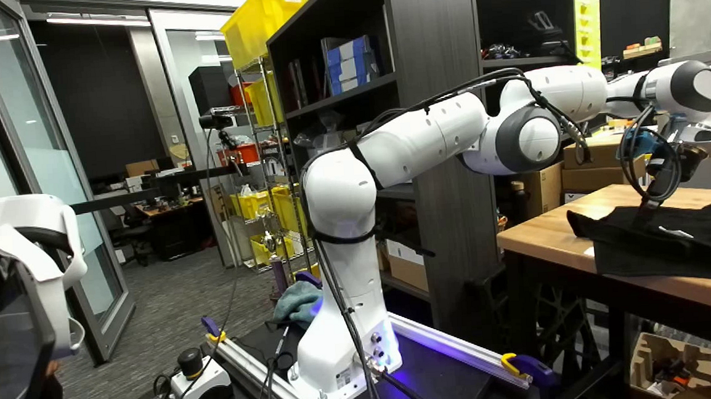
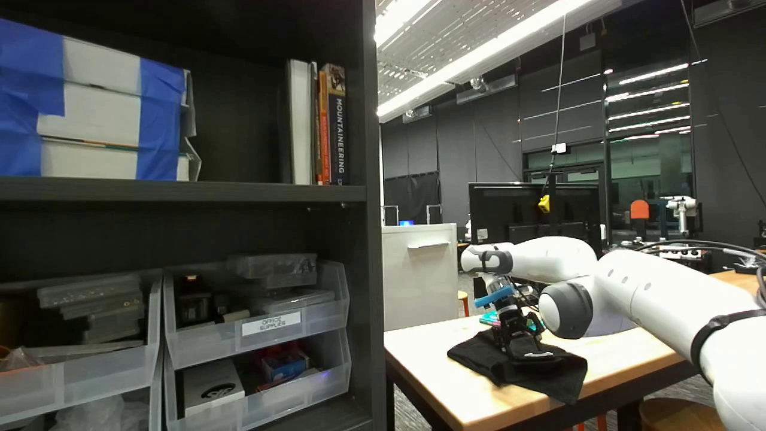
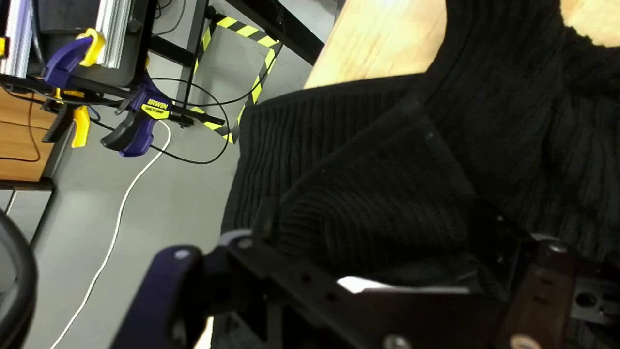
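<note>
A black ribbed cloth garment (image 3: 387,169) lies folded and rumpled on the wooden table (image 2: 431,347), part of it hanging past the table edge in an exterior view (image 1: 662,267). Low over this cloth, my gripper (image 3: 380,228) points downward with its jaws spread wide. In the wrist view, dark ribbed fabric shows between the fingers; whether the tips touch it I cannot tell, black being against black. A small white label (image 2: 538,354) lies on the cloth close to the gripper, and a white patch (image 3: 356,284) shows beneath the jaws in the wrist view.
Behind the gripper, a green item (image 2: 491,318) lies on the table. A dark shelf unit (image 1: 442,157) rises beside the arm, and cardboard boxes (image 1: 600,160) stack behind the table. Purple clamps (image 3: 140,121) and cables lie by the robot's base. An open box (image 1: 686,364) stands below.
</note>
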